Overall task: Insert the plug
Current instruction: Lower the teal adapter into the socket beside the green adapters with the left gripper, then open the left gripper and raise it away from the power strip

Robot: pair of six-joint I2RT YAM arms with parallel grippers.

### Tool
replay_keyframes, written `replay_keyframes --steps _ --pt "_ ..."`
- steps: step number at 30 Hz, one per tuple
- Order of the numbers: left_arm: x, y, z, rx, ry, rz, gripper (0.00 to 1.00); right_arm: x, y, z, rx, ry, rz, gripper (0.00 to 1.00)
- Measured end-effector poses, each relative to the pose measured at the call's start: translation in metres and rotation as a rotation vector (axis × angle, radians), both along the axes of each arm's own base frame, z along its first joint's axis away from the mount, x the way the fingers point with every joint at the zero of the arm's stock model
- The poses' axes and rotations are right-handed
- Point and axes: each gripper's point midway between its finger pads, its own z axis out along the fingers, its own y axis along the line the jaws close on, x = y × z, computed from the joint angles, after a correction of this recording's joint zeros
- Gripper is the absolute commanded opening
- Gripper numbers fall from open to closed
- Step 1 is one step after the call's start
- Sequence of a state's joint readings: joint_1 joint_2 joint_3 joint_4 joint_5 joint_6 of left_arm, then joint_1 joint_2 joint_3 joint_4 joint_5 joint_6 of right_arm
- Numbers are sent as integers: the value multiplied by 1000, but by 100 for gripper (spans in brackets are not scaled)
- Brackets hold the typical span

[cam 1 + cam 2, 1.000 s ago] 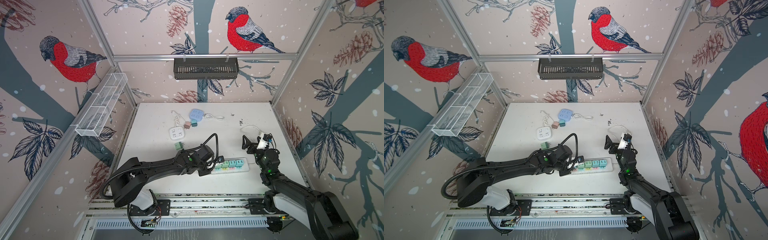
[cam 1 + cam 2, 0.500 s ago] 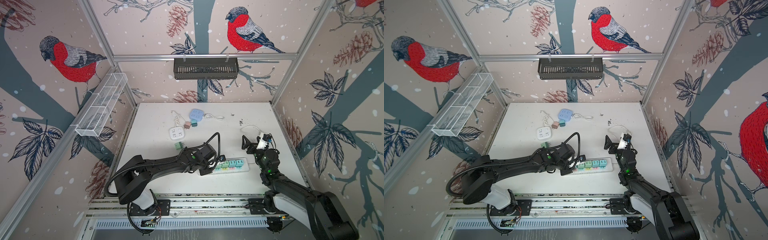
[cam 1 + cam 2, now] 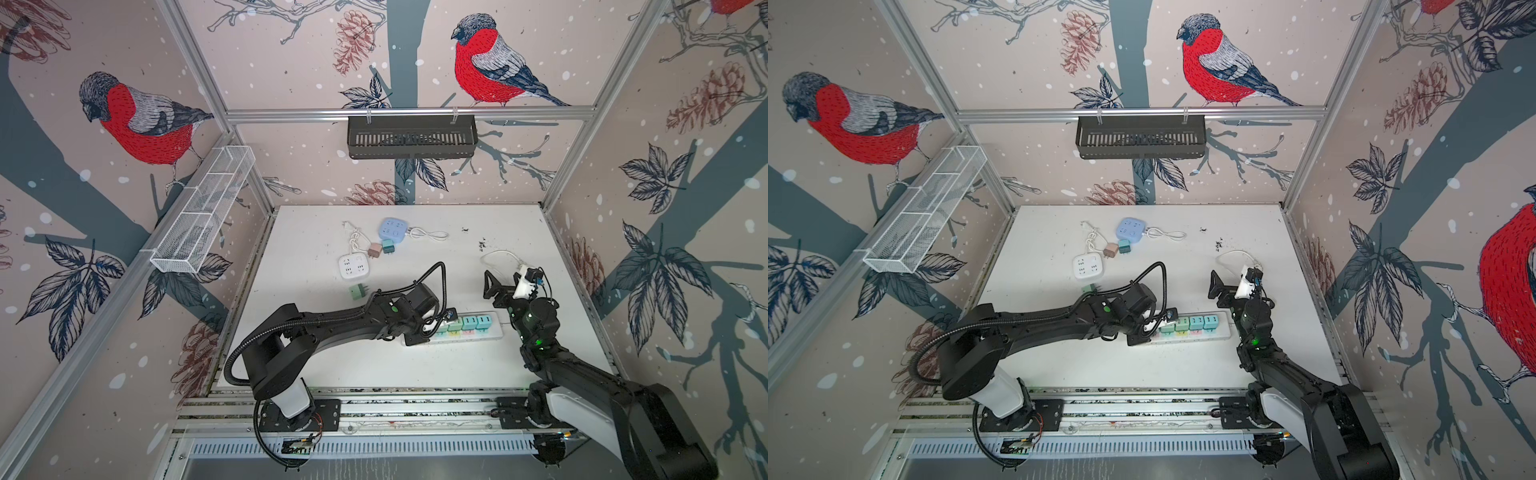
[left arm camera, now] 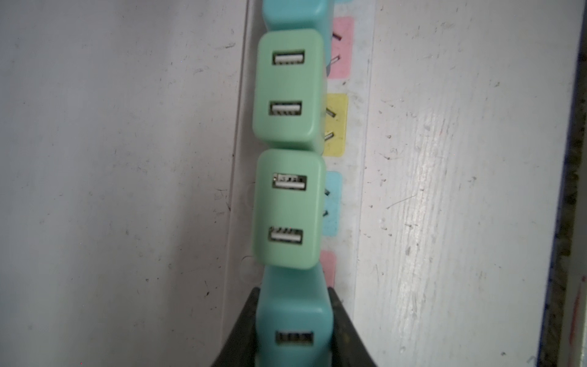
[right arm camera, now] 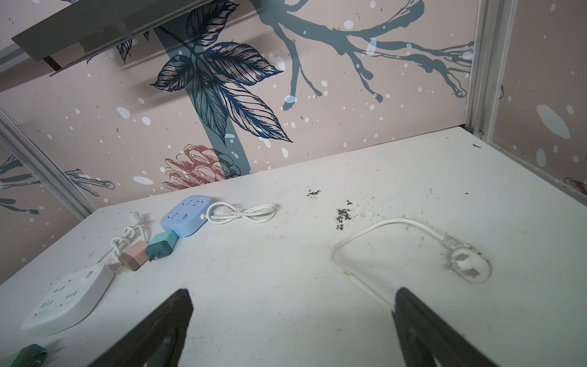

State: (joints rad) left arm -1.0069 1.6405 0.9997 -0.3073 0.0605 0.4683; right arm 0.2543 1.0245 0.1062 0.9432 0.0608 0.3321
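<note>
Where the power strip (image 3: 496,331) ends nearest the left arm, the left jaws pinch a teal plug (image 4: 293,317) by its two sides, upright over the strip and tight against the neighbouring green plug (image 4: 289,209); how deep its prongs sit is hidden. Past the held one, four plugs (image 3: 469,322) stand in a row along the strip. Beyond the strip's far end the right jaws hang spread wide and empty above the counter (image 3: 374,365), near a white cord (image 5: 403,219).
</note>
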Motion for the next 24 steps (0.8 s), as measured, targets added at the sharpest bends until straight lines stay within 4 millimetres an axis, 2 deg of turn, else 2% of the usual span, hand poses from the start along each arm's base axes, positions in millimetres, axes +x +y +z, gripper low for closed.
replay_keyframes --steps 20,21,22,24 --pt "7 -3 -16 38 201 -34 0 -1 0 0 -4 -1 1 100" --pt "6 -4 -16 39 208 -38 4 -1 0 0 -4 -1 1 100" --pt "6 -4 -16 42 215 -41 14 -1 0 0 -4 -1 1 100" --pt "6 -4 -16 50 225 -41 27 -1 0 0 -4 -1 1 100"
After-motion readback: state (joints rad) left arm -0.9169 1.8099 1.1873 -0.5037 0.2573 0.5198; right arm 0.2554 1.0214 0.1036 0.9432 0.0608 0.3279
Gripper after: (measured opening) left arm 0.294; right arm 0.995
